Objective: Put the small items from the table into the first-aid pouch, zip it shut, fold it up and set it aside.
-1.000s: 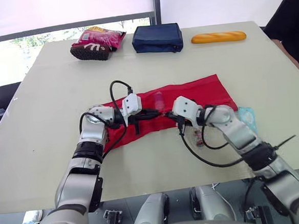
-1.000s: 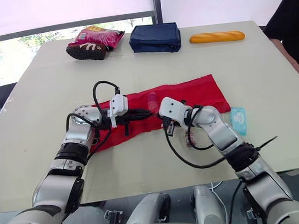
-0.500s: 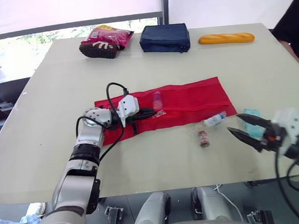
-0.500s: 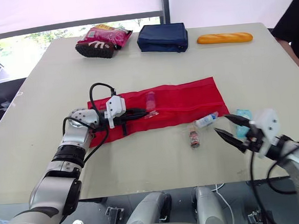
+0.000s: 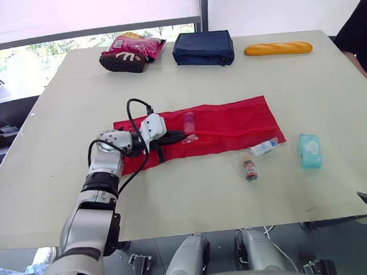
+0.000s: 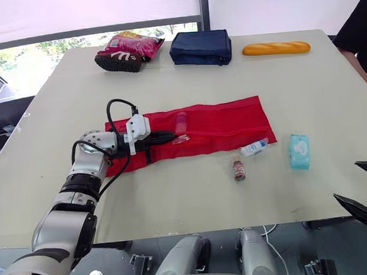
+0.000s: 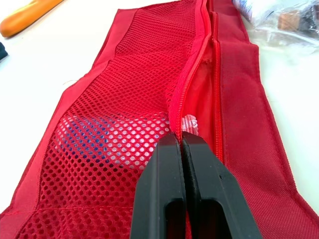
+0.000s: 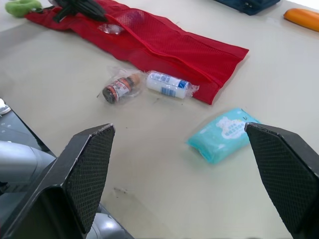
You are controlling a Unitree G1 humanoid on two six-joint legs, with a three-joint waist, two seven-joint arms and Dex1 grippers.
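The red mesh first-aid pouch (image 5: 226, 123) lies flat and unfolded in the middle of the table, its zipper open. My left gripper (image 5: 182, 135) rests on the pouch's left part, shut on the zipper edge (image 7: 180, 130). A small bottle (image 5: 189, 120) shows through the mesh, and a clear wrapped item (image 5: 190, 138) lies by the fingertips. A brown bottle in a clear bag (image 5: 250, 168), a white tube (image 5: 263, 147) and a teal tissue packet (image 5: 309, 150) lie on the table in front of and to the right of the pouch. My right gripper (image 6: 346, 179) hangs open and empty off the table's front right corner.
At the far edge lie a pink snack bag (image 5: 131, 51), a navy pouch (image 5: 203, 48) and a yellow bread roll (image 5: 277, 48). A person in black (image 5: 366, 27) stands at the right side. A green object (image 8: 20, 6) lies beyond the pouch's left end.
My right gripper has opened and pulled back from the pouch to beyond the front right corner, uncovering the brown bottle and white tube. The left gripper has kept its hold. The camera shifted slightly.
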